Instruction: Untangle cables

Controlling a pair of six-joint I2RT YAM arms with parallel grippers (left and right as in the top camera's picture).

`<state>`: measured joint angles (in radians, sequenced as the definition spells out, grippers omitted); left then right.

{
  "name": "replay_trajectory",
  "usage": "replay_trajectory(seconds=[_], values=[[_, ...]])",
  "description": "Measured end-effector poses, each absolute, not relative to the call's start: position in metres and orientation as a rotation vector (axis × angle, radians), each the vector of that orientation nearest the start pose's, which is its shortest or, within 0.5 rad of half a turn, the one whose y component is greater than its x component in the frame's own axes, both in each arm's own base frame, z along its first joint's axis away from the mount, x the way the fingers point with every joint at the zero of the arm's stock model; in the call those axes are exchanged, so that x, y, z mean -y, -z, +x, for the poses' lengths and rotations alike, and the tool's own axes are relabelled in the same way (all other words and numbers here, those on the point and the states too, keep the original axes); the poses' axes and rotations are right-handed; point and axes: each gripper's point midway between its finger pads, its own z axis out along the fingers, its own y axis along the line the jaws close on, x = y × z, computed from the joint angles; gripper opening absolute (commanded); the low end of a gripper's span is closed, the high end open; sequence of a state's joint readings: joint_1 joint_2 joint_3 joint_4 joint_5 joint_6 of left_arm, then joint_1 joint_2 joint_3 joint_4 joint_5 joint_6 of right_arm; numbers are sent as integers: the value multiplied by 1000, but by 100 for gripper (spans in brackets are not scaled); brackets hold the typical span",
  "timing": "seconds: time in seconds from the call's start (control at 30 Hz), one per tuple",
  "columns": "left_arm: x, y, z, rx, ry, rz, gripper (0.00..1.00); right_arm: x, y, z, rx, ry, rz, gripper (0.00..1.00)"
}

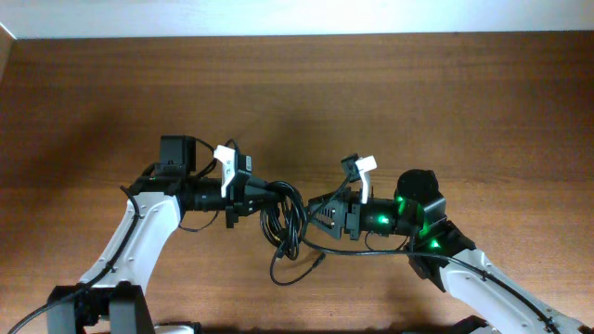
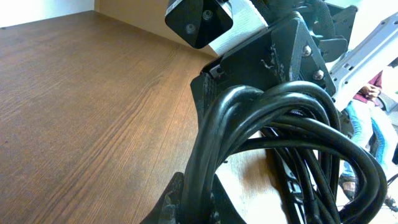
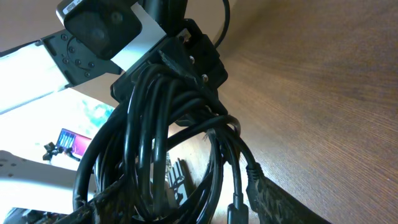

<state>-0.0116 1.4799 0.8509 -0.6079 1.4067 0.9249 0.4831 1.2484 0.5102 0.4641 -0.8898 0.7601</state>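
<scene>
The cables [image 1: 284,225] are a bundle of thin black cords looped together, hanging between my two grippers above the table. In the left wrist view the cables [image 2: 273,124] run down into my left gripper [image 2: 202,202], whose jaws are shut on a few strands. My left gripper [image 1: 263,199] faces my right gripper [image 1: 316,215] from close by. In the right wrist view the cables [image 3: 155,124] pass loosely between the spread fingers of my right gripper [image 3: 186,208], which is open. A small plug [image 3: 235,211] hangs beside its right finger [image 3: 280,199].
A wooden table [image 1: 418,102] lies under both arms. One loose cable end [image 1: 316,263] trails toward the front edge. The arm bases and their thicker wires stand at the front left [image 1: 111,301] and front right [image 1: 483,288].
</scene>
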Motion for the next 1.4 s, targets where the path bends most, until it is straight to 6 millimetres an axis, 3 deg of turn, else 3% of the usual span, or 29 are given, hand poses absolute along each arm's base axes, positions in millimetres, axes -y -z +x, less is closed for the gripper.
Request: replay_trajectory(seconds=[0.27,0.43,0.73,0.83,0.97,1.13,1.3,1.4], values=[[183,-185,254,-1555,1332,1145,0,-285,-184,231,-2088,-1561,-391,60],[190,-183,250,-1552,1338,1175,0,-281,-166,238,-2172,-1471,-293,46],[190,-175,251,-1596,1308,1192,0,-255,-121,249,-2374,-1244,-76,44],[190,-175,251,-1598,1307,1192,0,-230,-105,257,-2451,-1173,49,44],[190,-176,250,-1594,1311,1191,0,-212,-106,265,-2455,-1217,116,47],[190,-177,250,-1590,1315,1189,0,-208,-115,264,-2417,-1296,14,49],[179,-178,257,-1602,1299,1141,0,-182,-94,258,-2521,-1249,148,49],[178,-179,258,-1600,1305,1132,0,-174,-92,259,-2525,-1240,162,49]])
